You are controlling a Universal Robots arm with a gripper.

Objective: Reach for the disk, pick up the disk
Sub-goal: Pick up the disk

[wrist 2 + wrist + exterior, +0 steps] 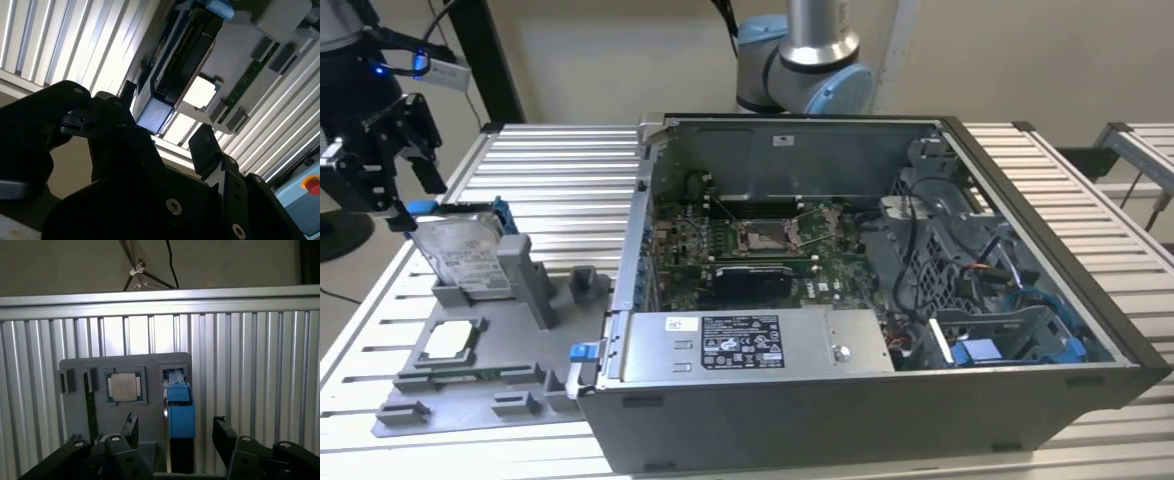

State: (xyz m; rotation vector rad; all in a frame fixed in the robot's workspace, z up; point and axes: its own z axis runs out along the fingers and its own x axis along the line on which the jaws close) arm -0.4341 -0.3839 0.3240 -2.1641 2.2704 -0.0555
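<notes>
Silver-faced and framed in blue, one disk (460,252) is seen in the exterior view. It is stood on edge and tilted in a slot of one grey tray (454,398), to the exterior view's left of one open computer case (854,420). One flat square chip (450,341) is seated in the same tray, near the disk.

One gripper (418,205) is held just above the disk's upper end. Its two fingers (223,432) are spread wide and nothing is gripped.

The disk's labelled face is shown in the exterior view, along with one silver box (747,343) with a black-and-white label inside the case and the arm's base (801,70) behind it. In the first wrist view the disk is met edge-on, with its blue bracket lined up between the two fingers and clear space left on each side. The chip is seen square-on there, beside the disk. In the second wrist view the disk's dark edge and blue end are seen at a slant past the fingers. One red button (312,185) on a pale blue box (295,202) is caught at the frame's edge.
</notes>
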